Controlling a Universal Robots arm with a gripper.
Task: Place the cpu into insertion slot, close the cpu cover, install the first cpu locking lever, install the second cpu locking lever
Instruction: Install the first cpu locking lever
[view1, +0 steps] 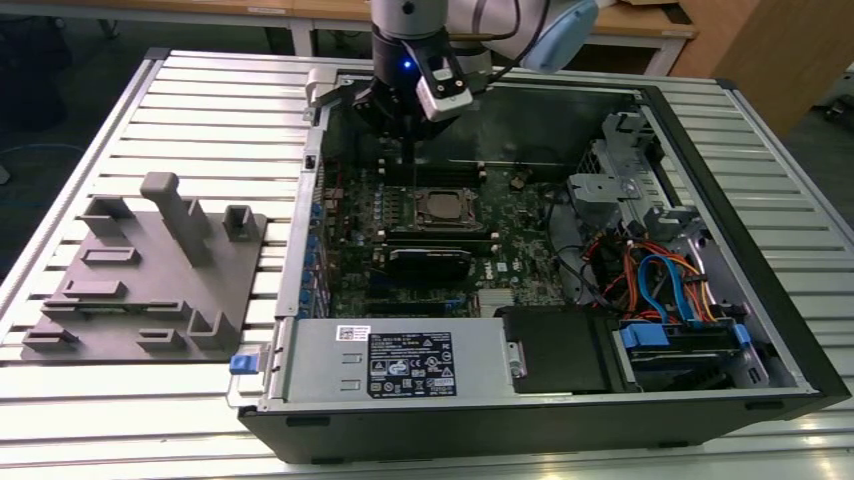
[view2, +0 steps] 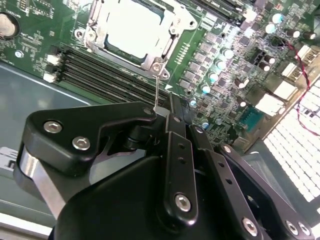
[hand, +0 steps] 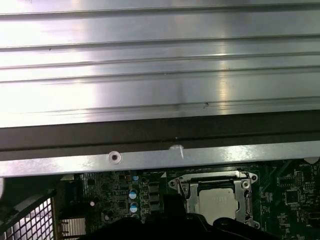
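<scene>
The cpu (view2: 132, 25) sits in the insertion slot (view2: 114, 48) with its dull silver top facing up, and the cpu cover (view2: 165, 47) lies flat around it, framing the chip through its square window. From the cover's near corner a thin wire locking lever (view2: 158, 85) runs up off the green circuit board (view2: 40, 35), crossing the long black memory slots (view2: 100, 70), to the tips of the gripper (view2: 167, 111). The tips look pressed together where the wire ends – whether they actually pinch it I cannot tell. In the exterior view the gripper (view1: 404, 150) hangs just behind the socket inside the open computer case (view1: 747, 300), which lies on a slatted metal table (view1: 200, 100).
</scene>
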